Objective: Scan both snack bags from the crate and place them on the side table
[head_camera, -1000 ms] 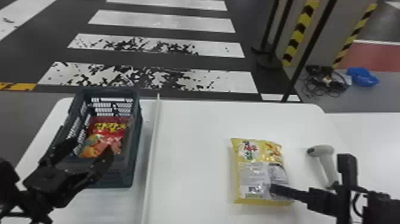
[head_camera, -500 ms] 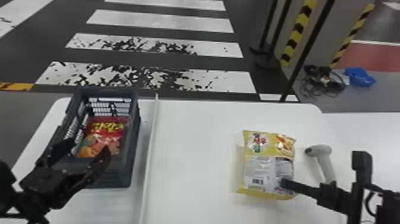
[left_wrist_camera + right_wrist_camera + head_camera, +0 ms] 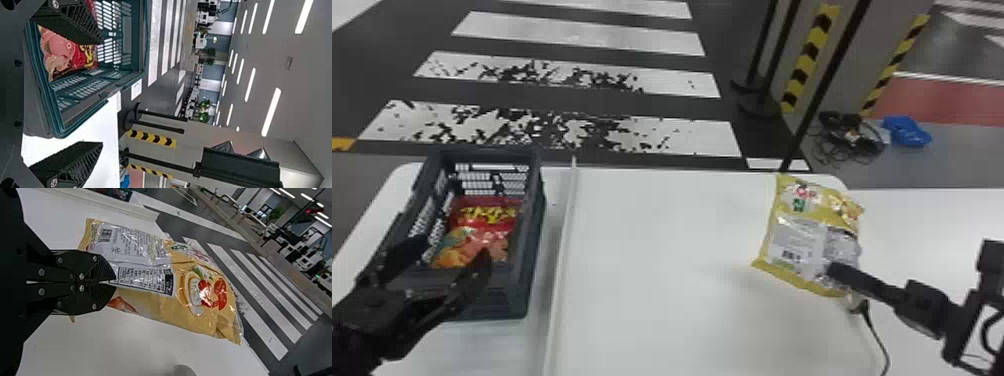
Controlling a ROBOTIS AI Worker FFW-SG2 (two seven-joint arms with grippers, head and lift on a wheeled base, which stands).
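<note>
Over the counter's [image 3: 652,280] right side, the right pincer [image 3: 833,270] grips the yellow bag [image 3: 832,200]; the right wrist view shows its fingers [image 3: 103,268] pressed together on the creased, shiny wrapper. From the head view, the bag hangs tilted, silvery label [image 3: 792,239] showing, scanner [image 3: 855,303] half hidden behind. The left pincer [image 3: 449,252], spread wide around nothing, is at the crate's [image 3: 533,200] near end. Inside lies the red bag [image 3: 482,237].

**White stripes [image 3: 577,36] below, bright lights [image 3: 271,111] above**

We see a dark floor [image 3: 657,106] crossed by the stripes, the nearest ones flecked black. Black posts [image 3: 763,45] stand near a grey pillar [image 3: 862,55] edged in yellow-and-black bands [image 3: 800,75]. We also spot tangled cables [image 3: 852,142] and green plants [image 3: 204,111].
</note>
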